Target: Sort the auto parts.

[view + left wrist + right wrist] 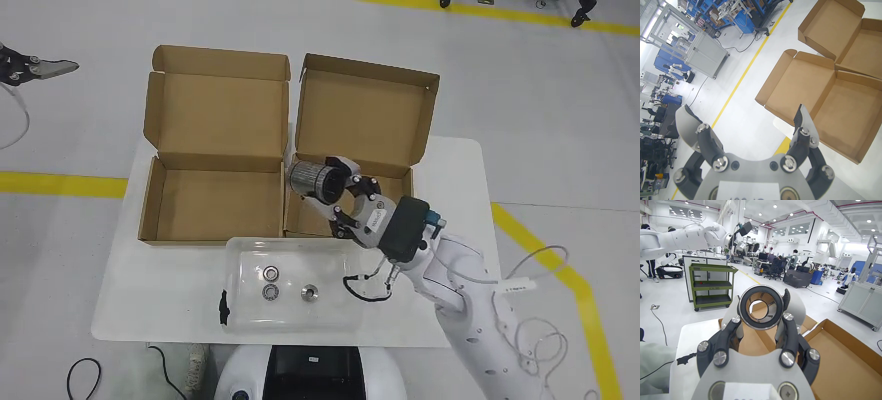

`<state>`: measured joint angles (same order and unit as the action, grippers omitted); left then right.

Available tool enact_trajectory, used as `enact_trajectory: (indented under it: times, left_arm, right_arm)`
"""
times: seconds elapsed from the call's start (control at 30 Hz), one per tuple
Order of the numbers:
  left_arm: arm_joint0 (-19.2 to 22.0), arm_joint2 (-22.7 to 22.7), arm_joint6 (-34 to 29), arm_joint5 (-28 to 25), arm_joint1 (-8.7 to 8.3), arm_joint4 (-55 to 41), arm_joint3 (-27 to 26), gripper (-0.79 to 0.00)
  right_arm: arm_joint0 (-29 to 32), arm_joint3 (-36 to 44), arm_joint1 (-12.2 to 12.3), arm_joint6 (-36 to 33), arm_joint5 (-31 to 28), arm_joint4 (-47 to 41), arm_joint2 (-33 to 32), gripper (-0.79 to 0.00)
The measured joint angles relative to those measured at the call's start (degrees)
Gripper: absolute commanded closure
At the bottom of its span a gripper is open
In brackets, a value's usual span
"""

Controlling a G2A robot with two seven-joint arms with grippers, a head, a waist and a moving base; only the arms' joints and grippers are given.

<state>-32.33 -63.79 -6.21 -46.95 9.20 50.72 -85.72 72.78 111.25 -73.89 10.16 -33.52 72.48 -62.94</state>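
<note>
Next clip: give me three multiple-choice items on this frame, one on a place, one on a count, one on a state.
1. Small parts in the clear bin: A one; B three; C five.
2. The cylindrical part is: A in that bin; B above a cardboard box; C on the floor.
3. The left claw is: A open; B shut on a part; C shut, empty.
B: three lie apart inside. B: the top view shows it over the box. A: its fingers stand spread.
</note>
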Motion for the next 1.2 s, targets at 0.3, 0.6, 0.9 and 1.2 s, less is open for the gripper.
enact_trajectory:
  times: [0.3, 0.6, 0.9, 1.2]
  left_arm:
    - [0.00, 0.00, 0.00, 0.00, 0.00, 0.00, 0.00, -0.785]
    - [0.00, 0.00, 0.00, 0.00, 0.00, 0.00, 0.00, -0.785]
    - [0.00, 0.00, 0.00, 0.00, 0.00, 0.00, 0.00, -0.785]
    - [0.00, 0.00, 0.00, 0.00, 0.00, 0.00, 0.00, -0.785]
  right_arm:
    - [-1.72, 0.75, -0.04, -1.17, 0.54, -0.40, 0.04, 0.000]
    - [-2.00, -0.27, -0.09, -0.83, 1.21, 0.13, 0.87, 0.000]
    - [-3.08, -1.29, -0.30, -0.53, 1.69, 0.22, 2.12, 0.000]
    - [-2.11, -0.92, -0.14, 1.62, 1.45, 0.12, 1.51, 0.000]
